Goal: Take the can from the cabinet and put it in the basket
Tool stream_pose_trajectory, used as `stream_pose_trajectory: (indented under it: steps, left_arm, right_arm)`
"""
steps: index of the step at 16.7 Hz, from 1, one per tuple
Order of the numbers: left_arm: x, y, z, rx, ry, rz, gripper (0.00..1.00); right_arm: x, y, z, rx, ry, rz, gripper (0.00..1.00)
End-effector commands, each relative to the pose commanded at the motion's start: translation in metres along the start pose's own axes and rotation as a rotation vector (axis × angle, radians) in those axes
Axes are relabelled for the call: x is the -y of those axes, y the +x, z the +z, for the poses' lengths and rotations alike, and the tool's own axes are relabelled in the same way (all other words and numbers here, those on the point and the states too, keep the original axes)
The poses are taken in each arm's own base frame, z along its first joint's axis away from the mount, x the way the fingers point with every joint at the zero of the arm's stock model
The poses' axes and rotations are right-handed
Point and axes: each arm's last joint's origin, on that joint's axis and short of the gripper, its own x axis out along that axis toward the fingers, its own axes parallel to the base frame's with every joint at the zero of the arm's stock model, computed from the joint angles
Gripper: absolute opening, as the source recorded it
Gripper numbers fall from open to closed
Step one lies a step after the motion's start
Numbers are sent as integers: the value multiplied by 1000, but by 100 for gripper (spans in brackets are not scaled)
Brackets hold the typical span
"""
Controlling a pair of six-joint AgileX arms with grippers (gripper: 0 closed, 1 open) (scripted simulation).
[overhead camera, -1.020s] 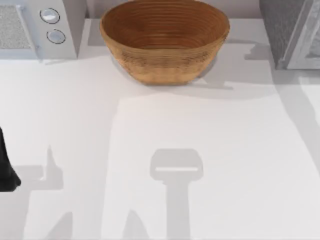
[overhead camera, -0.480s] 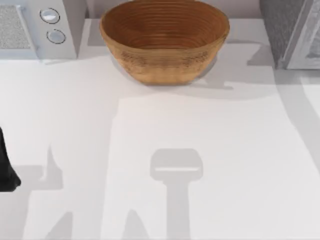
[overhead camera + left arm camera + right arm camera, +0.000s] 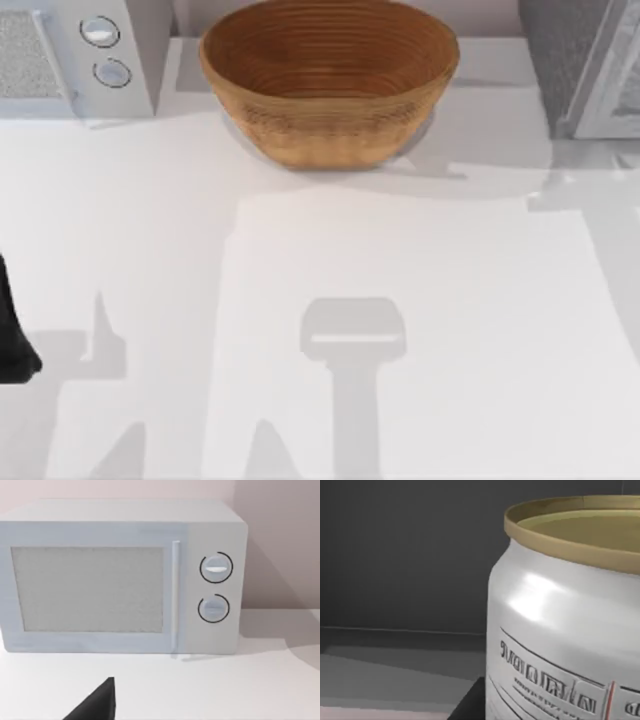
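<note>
Showing one can (image 3: 560, 625), one basket (image 3: 328, 85), one cabinet (image 3: 585, 60)

Tan ridged basket (image 3: 330, 85); silver can (image 3: 565, 630), gold rim.

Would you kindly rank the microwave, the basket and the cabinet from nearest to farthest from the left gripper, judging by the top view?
Measured from the left gripper, parked at the table's left edge:
1. microwave, in the back left corner.
2. basket, at the back centre.
3. cabinet, in the back right corner.
</note>
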Motion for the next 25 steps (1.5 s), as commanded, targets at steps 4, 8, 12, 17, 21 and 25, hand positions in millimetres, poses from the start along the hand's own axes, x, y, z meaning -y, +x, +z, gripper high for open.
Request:
stream_pose_trajectory:
  steps: [4,8,12,17,21,25]
  left_arm:
    - [0,0,0,0,0,0,100]
    - [0,0,0,0,0,0,100]
    - [0,0,0,0,0,0,100]
    - [0,0,0,0,0,0,100]
    - [0,0,0,0,0,0,100]
    - [0,0,0,0,0,0,100]
  right_arm:
    - [3,-44,-82,-12,-10,12,0]
    - [4,-70,-186,-60,-8,12,0]
    - [5,-82,-278,-124,7,-6,0]
    - [6,-87,-337,-176,29,-33,0]
    - [6,-88,-340,-178,30,-35,0]
    - [5,-87,-341,-190,32,-32,0]
